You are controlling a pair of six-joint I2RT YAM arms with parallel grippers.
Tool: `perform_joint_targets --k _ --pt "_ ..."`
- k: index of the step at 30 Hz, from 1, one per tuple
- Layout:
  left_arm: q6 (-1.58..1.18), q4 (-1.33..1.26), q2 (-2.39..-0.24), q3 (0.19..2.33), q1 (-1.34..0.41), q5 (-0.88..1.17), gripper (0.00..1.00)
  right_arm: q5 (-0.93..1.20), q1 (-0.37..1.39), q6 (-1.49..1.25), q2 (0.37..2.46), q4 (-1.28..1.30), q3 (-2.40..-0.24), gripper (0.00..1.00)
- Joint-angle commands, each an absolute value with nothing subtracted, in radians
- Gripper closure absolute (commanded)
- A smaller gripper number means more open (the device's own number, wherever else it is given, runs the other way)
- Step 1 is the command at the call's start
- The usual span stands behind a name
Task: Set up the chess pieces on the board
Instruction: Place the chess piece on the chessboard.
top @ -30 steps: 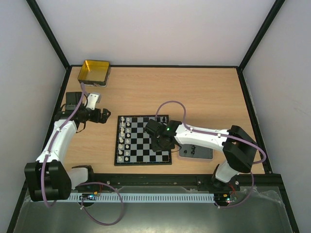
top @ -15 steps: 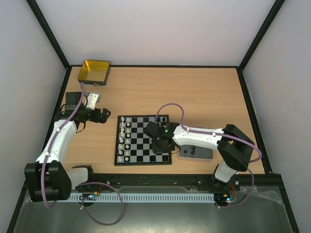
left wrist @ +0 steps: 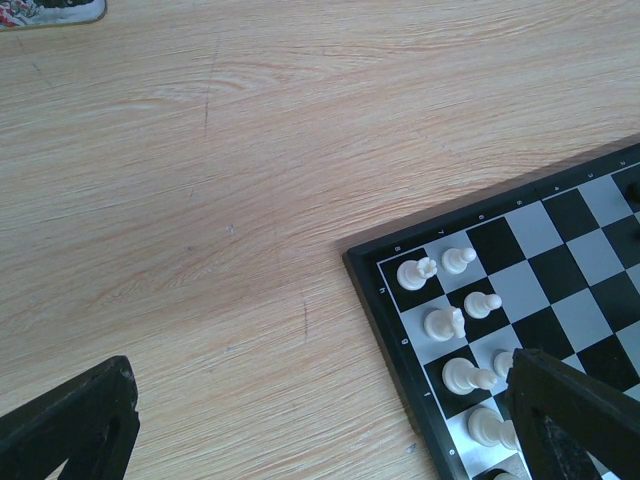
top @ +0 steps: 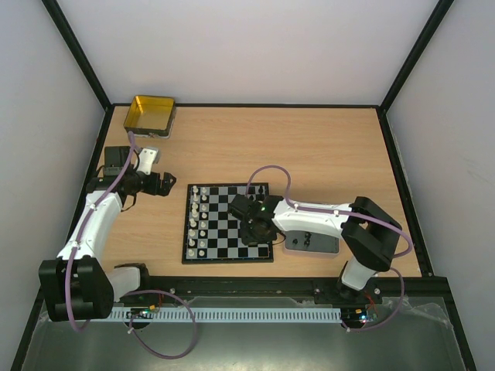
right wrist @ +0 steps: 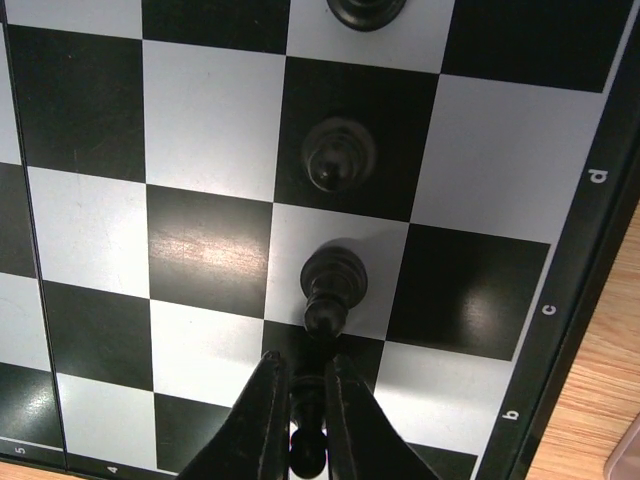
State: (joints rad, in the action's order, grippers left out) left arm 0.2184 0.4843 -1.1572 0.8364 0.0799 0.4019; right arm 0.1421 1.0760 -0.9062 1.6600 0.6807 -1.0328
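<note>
The board (top: 227, 261) lies mid-table. White pieces (top: 198, 220) fill its two left columns; the left wrist view shows several of them (left wrist: 443, 322). My right gripper (top: 256, 231) hangs low over the board's right side. In the right wrist view it (right wrist: 303, 362) is shut on a black pawn (right wrist: 308, 410), held just above a square near the board's rim (right wrist: 600, 200). Black pieces stand just ahead of it, one close (right wrist: 335, 280) and one further (right wrist: 338, 155). My left gripper (top: 164, 185) is open and empty over bare wood, left of the board; both fingers show.
A gold tin (top: 149, 114) stands at the far left corner. A grey tray (top: 312, 243) with a few black pieces lies right of the board, under my right arm.
My right gripper has come down slightly over the board, still holding the pawn. My left arm has not moved.
</note>
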Motion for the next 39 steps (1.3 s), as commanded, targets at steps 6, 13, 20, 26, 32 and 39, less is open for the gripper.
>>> perform_joint_targets --k 6,13,20,26,32,39 --pt "0.216 0.483 -1.138 0.83 0.086 0.408 0.01 0.133 1.083 -0.916 1.671 0.675 -1.031 0.9" --pt "0.215 0.483 -1.137 0.829 0.086 0.41 0.01 0.135 1.085 -0.914 1.675 0.674 -1.035 0.88" --pt "0.215 0.483 -1.137 0.829 0.086 0.411 0.01 0.135 1.085 -0.914 1.673 0.674 -1.034 0.84" --pt "0.216 0.482 -1.138 0.828 0.086 0.411 0.01 0.127 1.085 -0.919 1.657 0.689 -1.049 0.8" --pt "0.216 0.483 -1.137 0.829 0.086 0.412 0.01 0.118 1.085 -0.922 1.638 0.705 -1.061 0.7" --pt "0.216 0.484 -1.137 0.83 0.086 0.413 0.01 0.034 1.084 -0.941 1.553 0.794 -1.107 0.68"
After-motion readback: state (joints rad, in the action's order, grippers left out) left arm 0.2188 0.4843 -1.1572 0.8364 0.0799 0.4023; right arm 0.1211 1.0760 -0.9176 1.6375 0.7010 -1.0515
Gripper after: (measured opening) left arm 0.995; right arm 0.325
